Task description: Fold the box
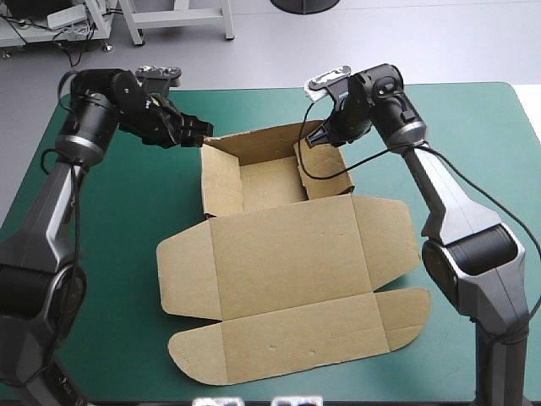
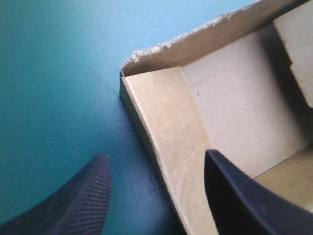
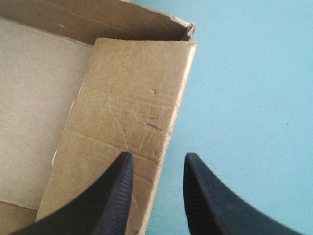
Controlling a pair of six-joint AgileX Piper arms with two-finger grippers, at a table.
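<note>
The fingers of the left gripper [image 2: 156,161] are held apart astride the left wall [image 2: 164,132] of the box [image 1: 287,254], one over the teal-green desk [image 1: 110,220], one above the tray. The right gripper [image 3: 159,156] is spread more narrowly across the right wall [image 3: 129,107]. The walls are probably straddled so they can be pinched and tucked. The tray is set toward the far edge, its lid flat nearer. Both arms are stretched forward, wrists bent inward.

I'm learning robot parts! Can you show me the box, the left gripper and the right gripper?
brown box [image 1: 287,262]: high view, on its flat lid panel.
left gripper [image 1: 198,131]: high view, between its fingertips.
right gripper [image 1: 314,139]: high view, between its fingertips.
</note>
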